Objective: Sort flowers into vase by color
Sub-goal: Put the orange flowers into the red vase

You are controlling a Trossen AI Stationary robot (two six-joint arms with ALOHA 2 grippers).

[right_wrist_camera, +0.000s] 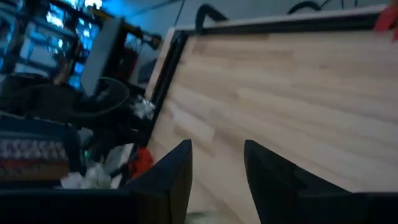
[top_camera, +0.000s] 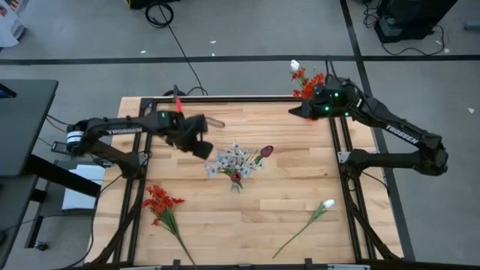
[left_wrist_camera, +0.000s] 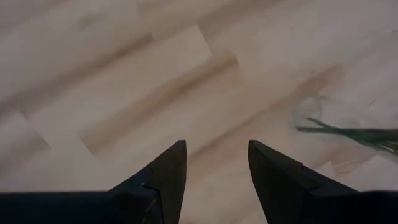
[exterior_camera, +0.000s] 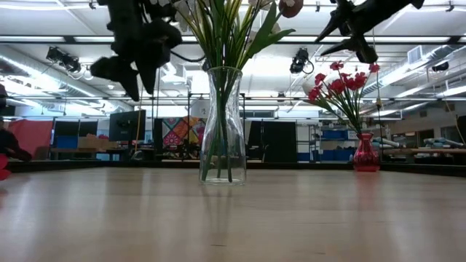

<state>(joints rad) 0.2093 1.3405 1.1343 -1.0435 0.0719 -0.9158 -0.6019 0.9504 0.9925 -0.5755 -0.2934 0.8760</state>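
Observation:
A clear glass vase (exterior_camera: 222, 124) stands mid-table and holds pale lavender-white sprays (top_camera: 231, 159) and a dark maroon tulip (top_camera: 266, 151); its stems (left_wrist_camera: 348, 132) show in the left wrist view. A red vase (exterior_camera: 365, 153) at the far right corner holds red clusters (top_camera: 310, 81) and a white bud (top_camera: 295, 66). One red cluster flower (top_camera: 159, 201) and one white bud flower (top_camera: 324, 205) lie flat on the table near its front edge. My left gripper (top_camera: 204, 148) hovers open just left of the clear vase. My right gripper (top_camera: 294, 112) hangs open beside the red vase.
The wooden table top (top_camera: 300, 187) has a black frame (top_camera: 225, 99) along its far edge and sides. A thin red-tipped object (top_camera: 178, 101) is part of my left gripper. Bare wood lies between the clear vase and the front edge.

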